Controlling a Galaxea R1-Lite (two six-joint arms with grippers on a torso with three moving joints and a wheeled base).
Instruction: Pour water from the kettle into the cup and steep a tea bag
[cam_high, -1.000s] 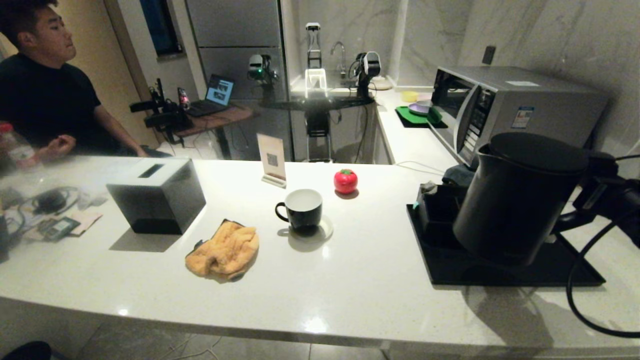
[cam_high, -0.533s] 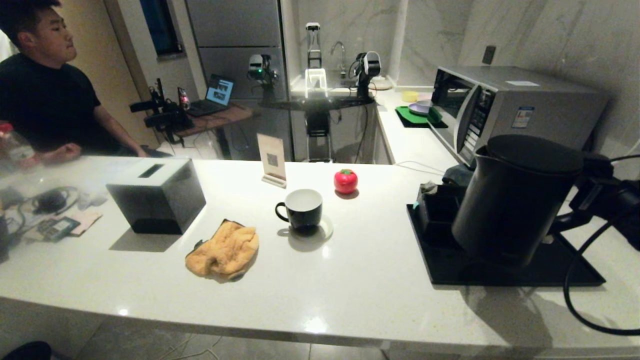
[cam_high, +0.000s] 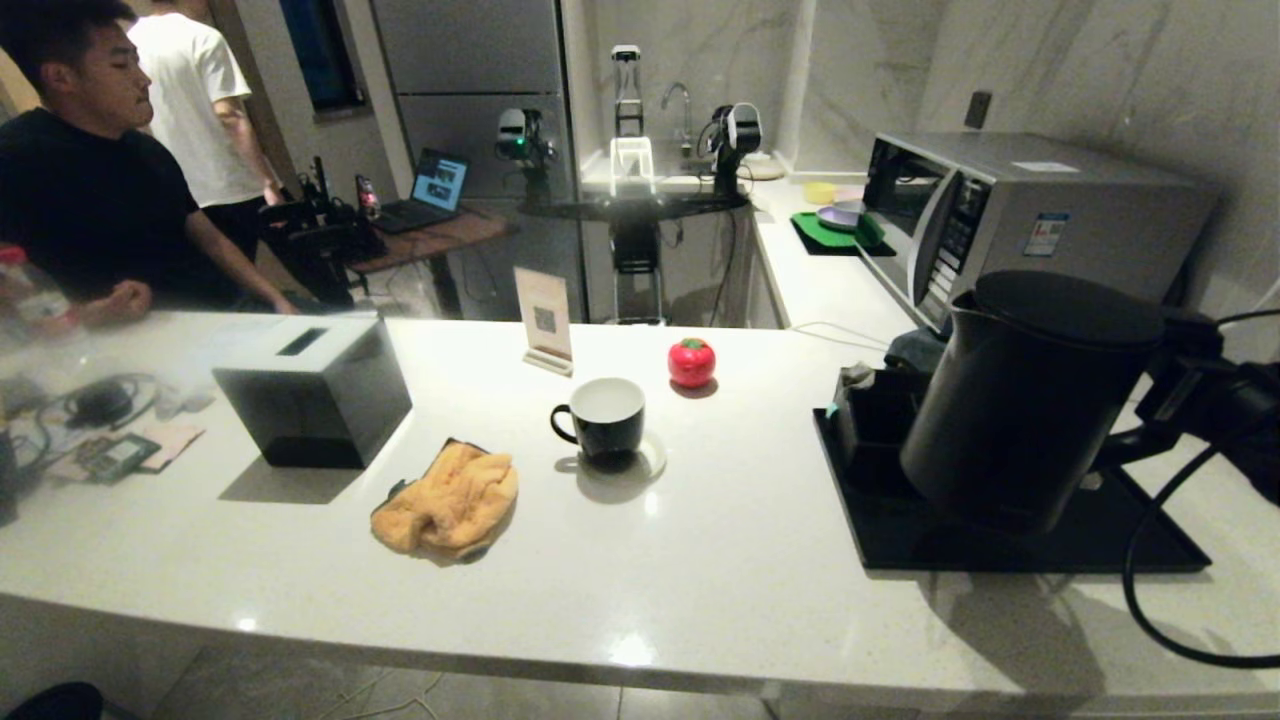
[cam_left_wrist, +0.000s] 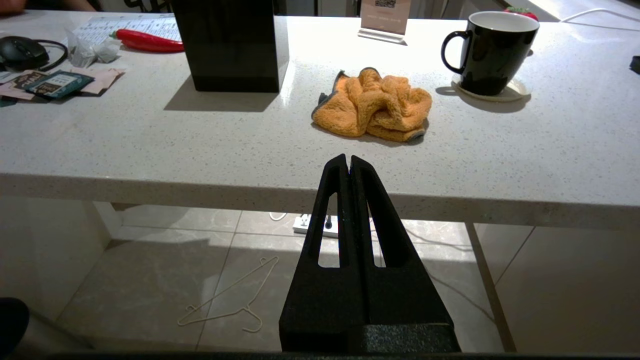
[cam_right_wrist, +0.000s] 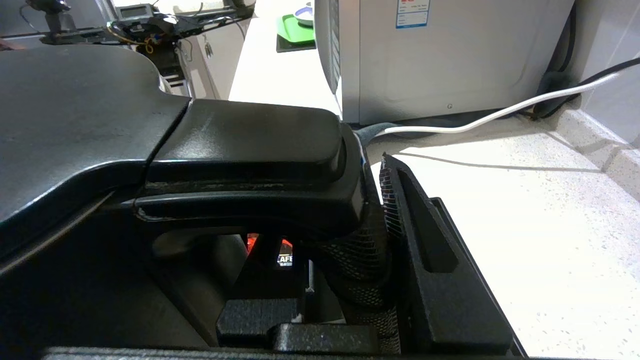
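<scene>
The big matte black kettle hangs tilted just above the black tray at the right of the counter. My right gripper is shut on its loop handle; in the right wrist view the gripper has one finger each side of the handle. The cup, a black mug with a white inside, stands on a coaster at mid-counter, well to the kettle's left, and also appears in the left wrist view as the cup. My left gripper is shut and empty, parked higher than the counter's front edge. The tea bag is out of view.
An orange cloth and a black box lie left of the cup. A red tomato-shaped object and a card stand are behind it. A microwave stands behind the tray, with a compartment box. Two people are at far left.
A person in a white shirt has come into view behind the seated person. The kettle and right arm have barely shifted; the cup has not moved.
</scene>
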